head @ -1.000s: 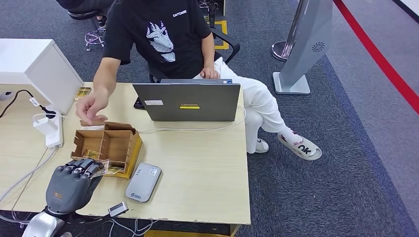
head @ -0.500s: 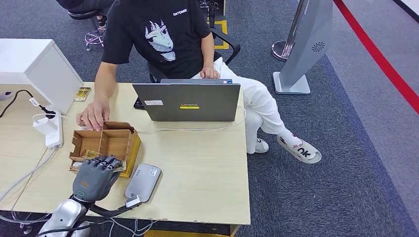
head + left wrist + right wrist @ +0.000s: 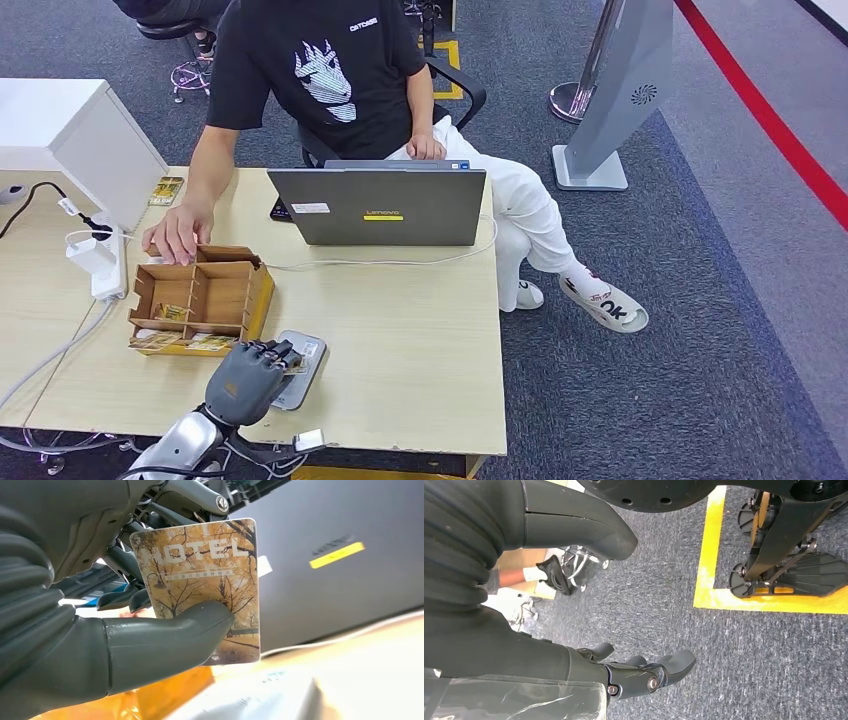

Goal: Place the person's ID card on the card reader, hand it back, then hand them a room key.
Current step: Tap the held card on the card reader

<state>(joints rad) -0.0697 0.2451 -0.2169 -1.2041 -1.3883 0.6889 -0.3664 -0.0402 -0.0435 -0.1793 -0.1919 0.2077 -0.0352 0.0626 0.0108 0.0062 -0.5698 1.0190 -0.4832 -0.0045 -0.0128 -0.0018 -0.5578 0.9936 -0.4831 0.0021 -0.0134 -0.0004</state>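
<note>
While a person (image 3: 330,90) in a black shirt sits behind the open laptop (image 3: 380,207), the wooden table (image 3: 420,340) carries the cardboard card box (image 3: 200,298), the grey card reader (image 3: 298,362) just beside it, and the robot's left hand (image 3: 245,380) at the near edge. The person's own hand (image 3: 172,235) rests at the far corner of the box.

The left hand has its fingers curled in and grips a room key (image 3: 202,587): in the wrist view the thick thumb (image 3: 170,640) presses the face of the card, printed with autumn trees and the word HOTEL, against the darker fingers behind it, and the card stands roughly upright in front of the laptop's dark lid. From the head view the hand sits over the near end of the card reader, covering part of it; whether it touches the reader cannot be told.

A second ago this hand was at the near left corner of the box with its fingers over the cards there; it has since travelled right, past the box, to the reader. The box itself has shifted a little to the left, and the person's hand has come down to the far corner of the box.

The right hand (image 3: 644,672) hangs over grey carpet (image 3: 664,605), fingers loosely curled, holding nothing.
</note>
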